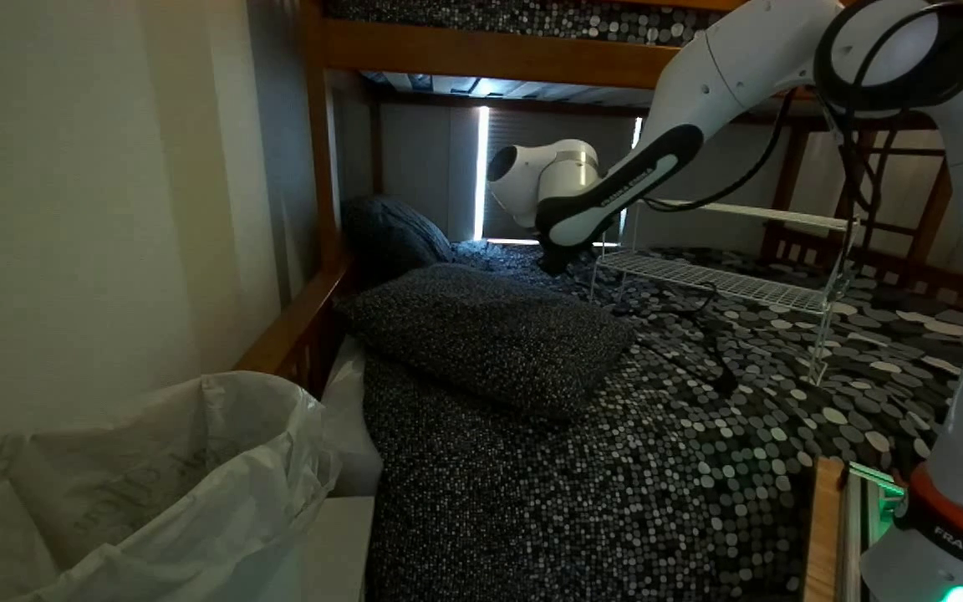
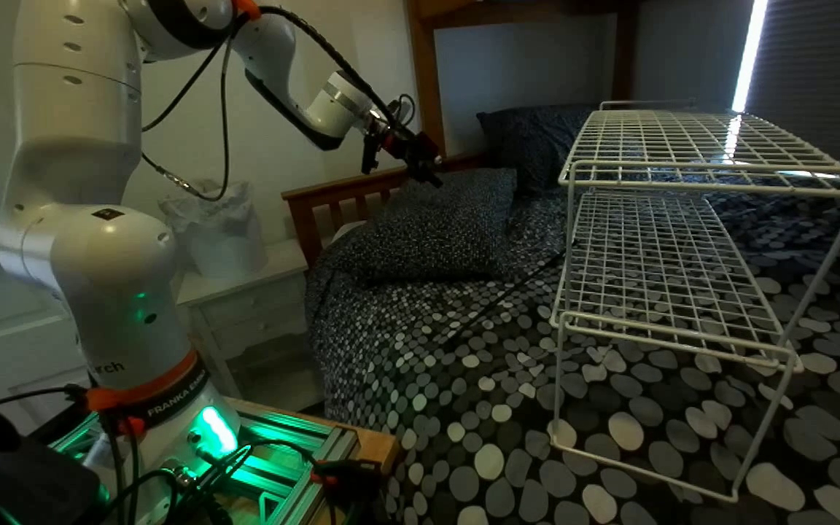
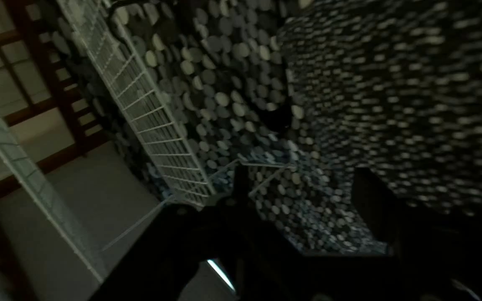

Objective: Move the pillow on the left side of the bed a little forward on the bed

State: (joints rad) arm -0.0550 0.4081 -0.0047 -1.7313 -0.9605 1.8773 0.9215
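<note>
Because little light is reaching it, the gripper [image 3: 300,170] is appearing as little more than a black shape along the bottom of the wrist view, its outer parts blurring into shadow. Its fingers [image 3: 370,200] are standing wide apart, with the bed [image 3: 324,213] showing in the gap. In both exterior views the arm [image 1: 715,84] is holding the gripper near the upper edge of the pillow [image 1: 490,334]; whether the two are touching, I cannot tell.

The pillow is lying on the bed near the middle of both exterior views, looking plump, dark and soft-edged, with tiny pale specks all over. A back pillow [image 1: 394,230] is leaning behind it, its lower part hidden.

The bed is showing grey, black and white dots, larger towards the right. A white wire rack [image 2: 682,166] is standing on it, filling the right of an exterior view. A wooden upper bunk [image 1: 490,46] is crossing the top of an exterior view, cropped. On the left of both exterior views, a bagged bin [image 2: 223,244] is sitting on a nightstand [image 2: 256,306]. In an exterior view, light is leaking around a dark blind [image 2: 821,80] at the upper right.
</note>
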